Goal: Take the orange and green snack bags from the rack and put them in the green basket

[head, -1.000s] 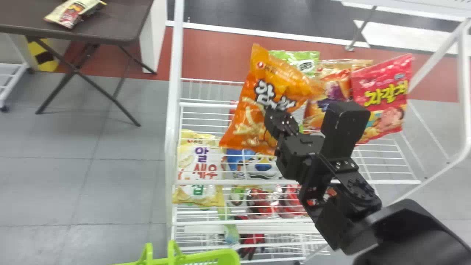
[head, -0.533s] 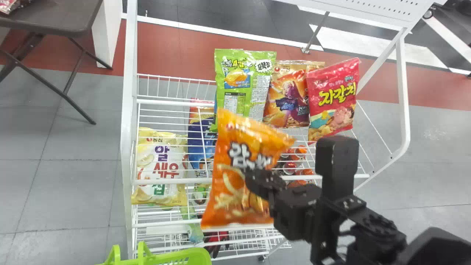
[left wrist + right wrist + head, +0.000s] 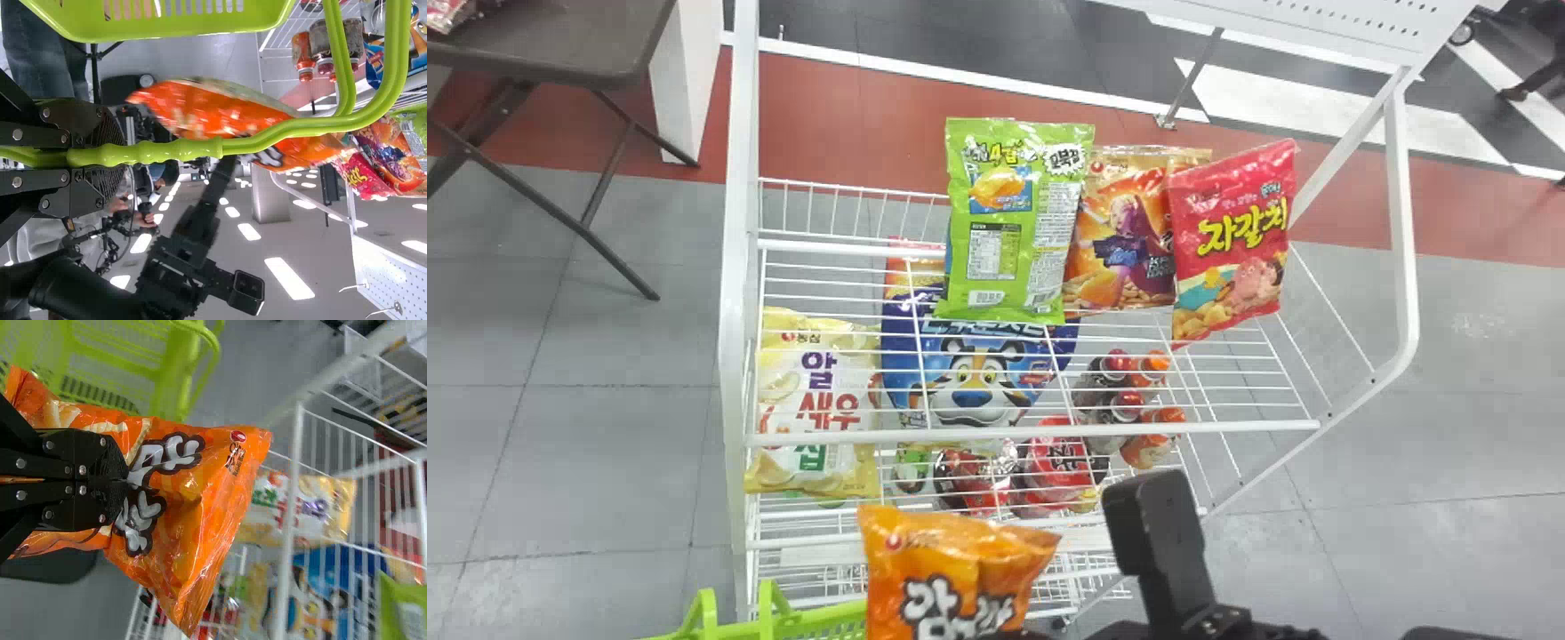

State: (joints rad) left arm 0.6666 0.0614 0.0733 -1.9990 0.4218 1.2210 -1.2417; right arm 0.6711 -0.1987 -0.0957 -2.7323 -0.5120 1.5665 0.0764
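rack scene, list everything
white wire rack: 1, white, centre
green plastic basket: 1, green, lower left
orange snack bag: 1, orange, lower centre
green bag: 1, green, upper rack
gold bag: 1, gold, beside green
red bag: 1, red, rightmost
yellow bag: 1, yellow, rack left
tiger bag: 1, blue, rack middle
capped bottles and glossy packs: several, mixed, lower rack
folding table: 1, dark, upper left
right gripper: 1, black, gripping orange bag
left gripper: 1, black, gripping basket handle
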